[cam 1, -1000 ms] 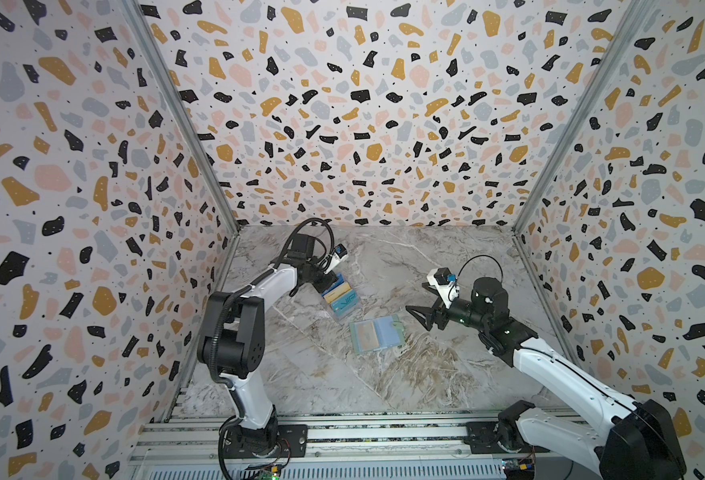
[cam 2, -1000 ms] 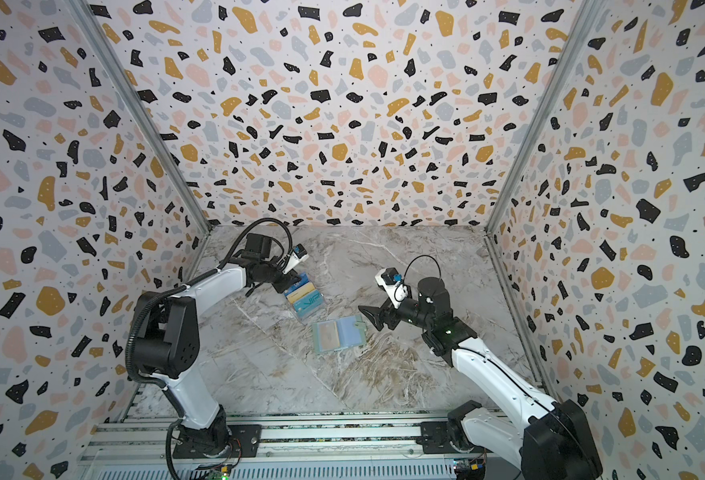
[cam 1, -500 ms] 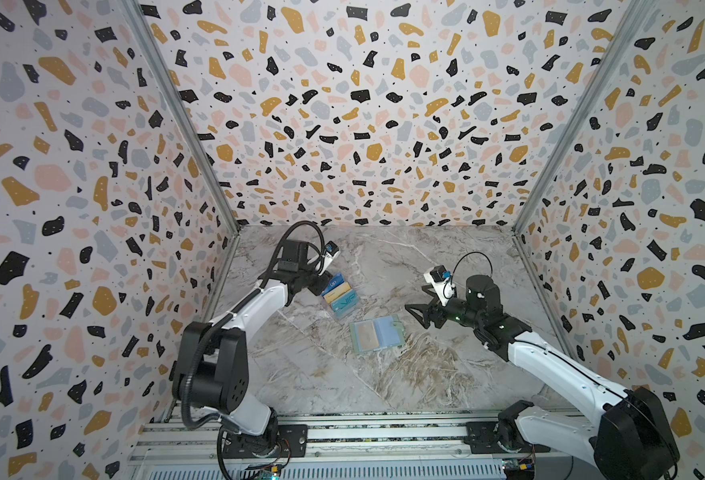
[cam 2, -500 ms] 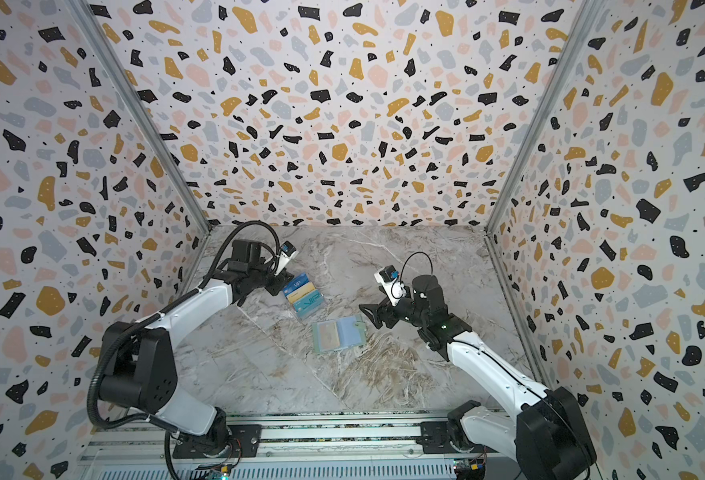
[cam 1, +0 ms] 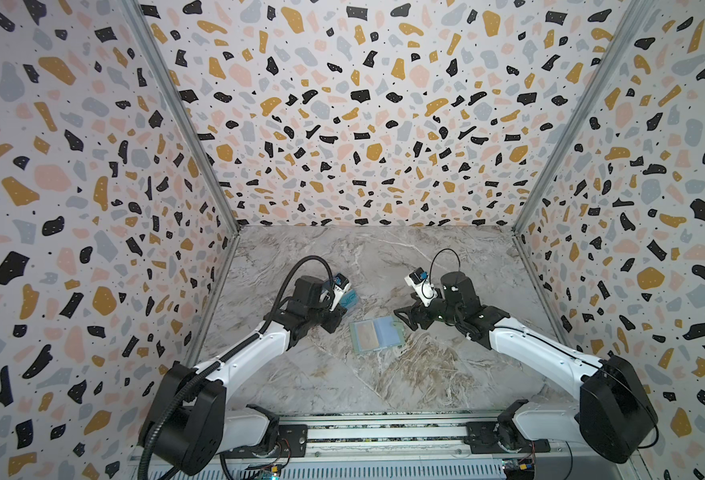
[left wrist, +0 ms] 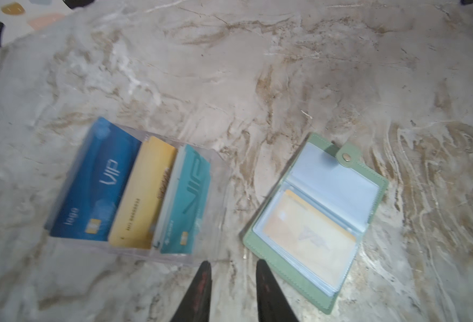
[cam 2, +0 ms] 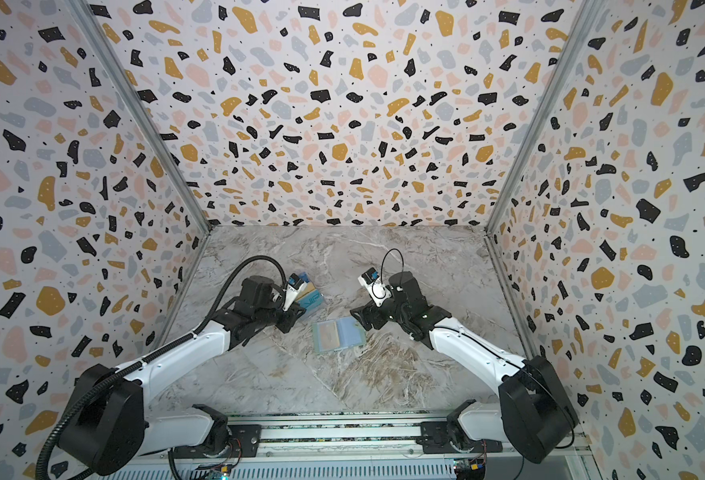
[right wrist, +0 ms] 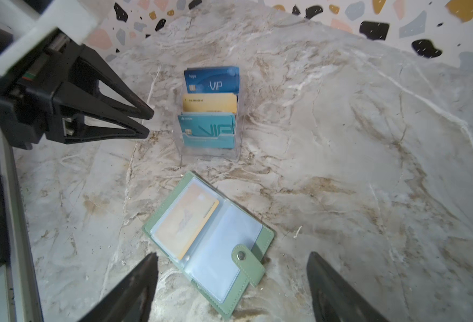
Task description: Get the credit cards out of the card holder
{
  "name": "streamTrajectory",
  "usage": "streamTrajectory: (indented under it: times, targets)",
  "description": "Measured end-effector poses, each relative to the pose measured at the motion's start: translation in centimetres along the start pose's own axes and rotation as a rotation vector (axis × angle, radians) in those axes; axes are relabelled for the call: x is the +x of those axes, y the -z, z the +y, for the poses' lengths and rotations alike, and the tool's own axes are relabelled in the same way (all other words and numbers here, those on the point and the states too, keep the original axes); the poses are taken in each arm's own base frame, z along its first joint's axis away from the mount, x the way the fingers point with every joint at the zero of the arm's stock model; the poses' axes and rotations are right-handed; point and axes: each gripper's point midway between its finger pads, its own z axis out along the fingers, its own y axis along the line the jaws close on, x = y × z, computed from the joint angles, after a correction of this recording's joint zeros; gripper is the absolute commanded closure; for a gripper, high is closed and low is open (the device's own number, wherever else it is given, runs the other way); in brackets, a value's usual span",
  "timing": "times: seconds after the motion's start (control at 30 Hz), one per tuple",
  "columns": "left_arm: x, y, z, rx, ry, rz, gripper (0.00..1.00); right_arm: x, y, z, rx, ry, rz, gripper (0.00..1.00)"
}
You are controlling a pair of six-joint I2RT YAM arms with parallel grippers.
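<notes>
The mint-green card holder (cam 1: 378, 334) (cam 2: 338, 336) lies open on the marble table, snap tab (right wrist: 248, 263) unfastened. One orange-tan credit card (right wrist: 186, 223) (left wrist: 308, 231) sits in a clear sleeve. Three more credit cards stand in a clear tiered stand (right wrist: 210, 152): dark blue (right wrist: 213, 79), tan-gold (right wrist: 210, 103), teal (right wrist: 207, 131). My left gripper (left wrist: 233, 264) (cam 1: 334, 323) hovers between stand and holder, jaws narrowly open and empty. The right gripper (right wrist: 232, 256) (cam 1: 403, 322) is wide open just right of the holder, touching nothing.
Terrazzo-patterned walls (cam 1: 342, 124) close the table in on three sides. A metal rail (cam 1: 384, 436) with both arm bases runs along the front edge. In both top views the left wrist camera (cam 1: 340, 284) partly hides the stand (cam 2: 311, 297).
The left gripper has moved along the stand towards the card holder. The right gripper has edged closer to the holder and its jaws have narrowed a little.
</notes>
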Motion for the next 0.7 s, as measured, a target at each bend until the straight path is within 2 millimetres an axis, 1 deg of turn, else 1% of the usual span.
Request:
streamTrajectory:
  times: [0.07,0.17,0.27,0.33,0.47,0.53,0.7]
  targets:
    - [0.9,-0.5,-1.3,0.025,0.012,0.015,0.78,0.8,-0.8,0.2,-0.002,-0.005,0.037,0.19]
    - [1.7,-1.1,-2.7,0.050,0.028,0.028,0.85,1.9,-1.9,0.5,-0.009,-0.016,0.081,0.22]
    - [1.7,-1.7,-3.5,0.068,0.042,0.033,0.88,3.1,-2.7,0.5,-0.008,-0.035,0.122,0.25]
    - [1.6,-2.0,-3.8,0.075,0.058,0.030,0.91,3.7,-3.3,0.7,-0.011,-0.043,0.150,0.27]
    - [1.8,-2.3,-4.2,0.081,0.109,0.014,0.97,4.1,-4.2,0.9,-0.012,-0.058,0.178,0.27]
    - [2.3,-2.5,-4.4,0.083,0.145,0.004,0.99,4.3,-4.3,1.1,-0.013,-0.062,0.184,0.28]
    - [4.7,-3.0,-5.4,0.095,0.210,0.015,1.00,4.7,-4.9,1.5,-0.001,-0.063,0.194,0.29]
